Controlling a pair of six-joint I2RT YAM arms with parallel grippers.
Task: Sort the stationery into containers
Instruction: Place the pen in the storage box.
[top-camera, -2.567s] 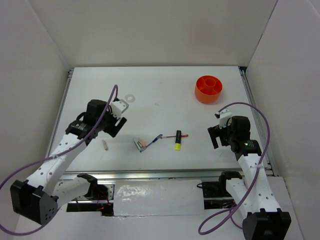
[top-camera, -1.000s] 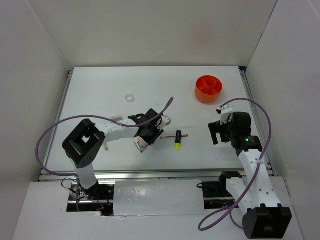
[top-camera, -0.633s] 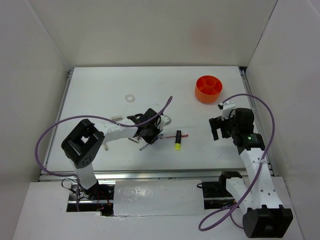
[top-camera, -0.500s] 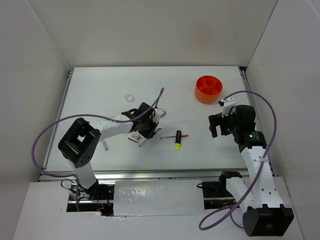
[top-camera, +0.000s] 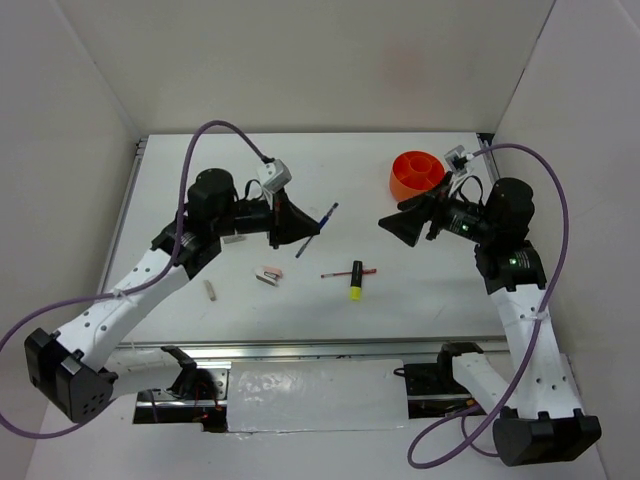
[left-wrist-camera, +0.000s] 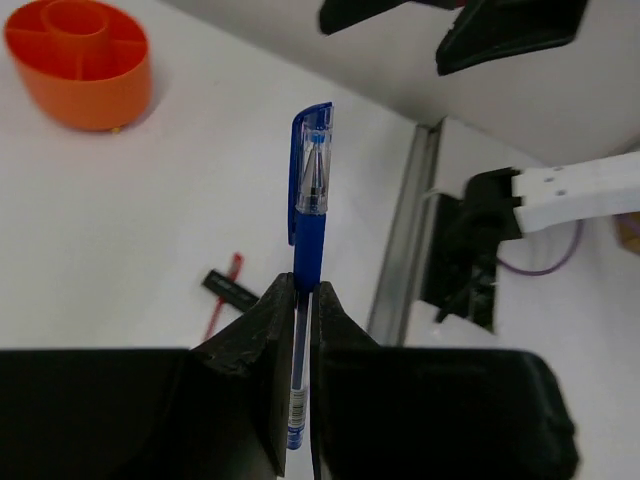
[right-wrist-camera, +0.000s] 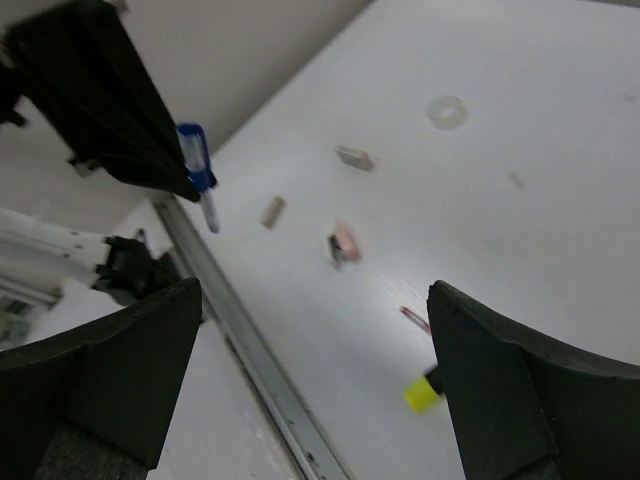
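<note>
The left gripper (top-camera: 300, 230) has clamped onto the blue pen (top-camera: 322, 220) and lifted it off the table, up and to the left of the black marker (top-camera: 356, 280) (the pen's cap end sticks out). The pink-and-white stapler (top-camera: 268, 275) has slid farther from the marker. The right gripper (top-camera: 392, 226) has risen beyond the marker and turned to face left.

No writing can be read in any of the three views — no brand, number or sign. The only printed thing is a small white sticker (left-wrist-camera: 293, 408) on the clear barrel of the blue pen (left-wrist-camera: 308, 215), at its 6 o'clock end in the left wrist view — the dark marks on it are too small to make out.
</note>
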